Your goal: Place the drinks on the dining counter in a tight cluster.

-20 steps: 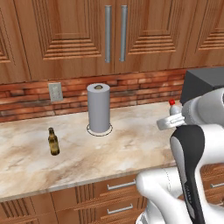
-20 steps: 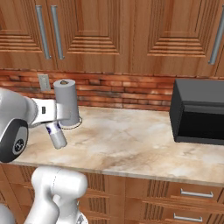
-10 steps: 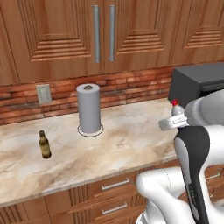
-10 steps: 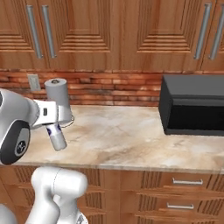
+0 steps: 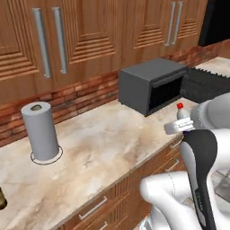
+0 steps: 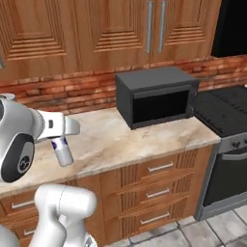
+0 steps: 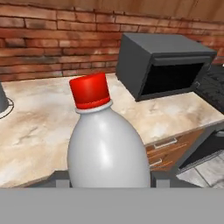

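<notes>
From the left base view I see my white arm at the lower right, and the small bottle (image 5: 181, 111) with its red cap pokes up just above the arm, off the edge of the bench (image 5: 103, 148). A grey paper roll (image 5: 40, 131) stands upright at the left of the bench, and a dark microwave (image 5: 150, 84) sits at the back near the brick wall. At the far left edge a bit of the brown bottle (image 5: 2, 199) peeks in.

From the right base view the fingers (image 6: 61, 146) stick out from my arm at the left, and the small bottle (image 6: 62, 152) hangs tilted from them, in front of the bench (image 6: 120, 140). The microwave (image 6: 157, 94) is well apart, next to a black stove (image 6: 226, 103).

From the hand view the small bottle (image 7: 105, 148) is right up close, red cap on top, and the fingers are closed on its sides, holding it
</notes>
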You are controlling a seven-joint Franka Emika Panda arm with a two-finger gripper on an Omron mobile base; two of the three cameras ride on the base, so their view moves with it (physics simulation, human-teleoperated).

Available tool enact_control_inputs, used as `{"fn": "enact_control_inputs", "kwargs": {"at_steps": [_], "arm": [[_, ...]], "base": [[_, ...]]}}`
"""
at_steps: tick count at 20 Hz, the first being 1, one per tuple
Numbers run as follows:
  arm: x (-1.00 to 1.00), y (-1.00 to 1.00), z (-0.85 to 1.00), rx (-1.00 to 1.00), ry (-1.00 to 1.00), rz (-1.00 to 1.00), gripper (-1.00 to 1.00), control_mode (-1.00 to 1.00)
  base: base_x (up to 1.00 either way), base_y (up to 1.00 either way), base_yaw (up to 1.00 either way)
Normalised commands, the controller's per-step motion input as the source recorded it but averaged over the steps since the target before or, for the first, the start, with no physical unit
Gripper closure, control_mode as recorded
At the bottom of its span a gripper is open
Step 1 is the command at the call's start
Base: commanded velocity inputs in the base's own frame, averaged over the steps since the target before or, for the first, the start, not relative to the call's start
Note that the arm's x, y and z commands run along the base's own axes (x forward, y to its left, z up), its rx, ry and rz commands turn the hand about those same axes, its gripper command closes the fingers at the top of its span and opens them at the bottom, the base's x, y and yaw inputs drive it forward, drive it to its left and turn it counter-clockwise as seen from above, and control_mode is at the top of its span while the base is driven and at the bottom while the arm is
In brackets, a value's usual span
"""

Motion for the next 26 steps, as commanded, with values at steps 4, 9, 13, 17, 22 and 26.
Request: {"fn": "enact_control_inputs", "kwargs": {"at_steps": [4, 9, 13, 17, 22, 26], "arm": [[0.0, 0.0, 0.0, 0.0, 0.0, 0.0, 1.0, 1.0], [0.0, 0.0, 0.0, 0.0, 0.0, 0.0, 1.0, 1.0], [0.0, 0.0, 0.0, 0.0, 0.0, 0.0, 1.0, 1.0], [0.0, 0.0, 0.0, 0.0, 0.0, 0.0, 1.0, 1.0], [0.0, 0.0, 0.0, 0.0, 0.0, 0.0, 1.0, 1.0], [0.0, 0.0, 0.0, 0.0, 0.0, 0.0, 1.0, 1.0]], "base": [[0.0, 0.3, -0.89], [0.04, 0.09, -0.97], [0.01, 0.01, -0.98], [0.22, 0.02, -0.77], [0.95, 0.23, -0.41], [1.0, 0.08, -0.34]]}}
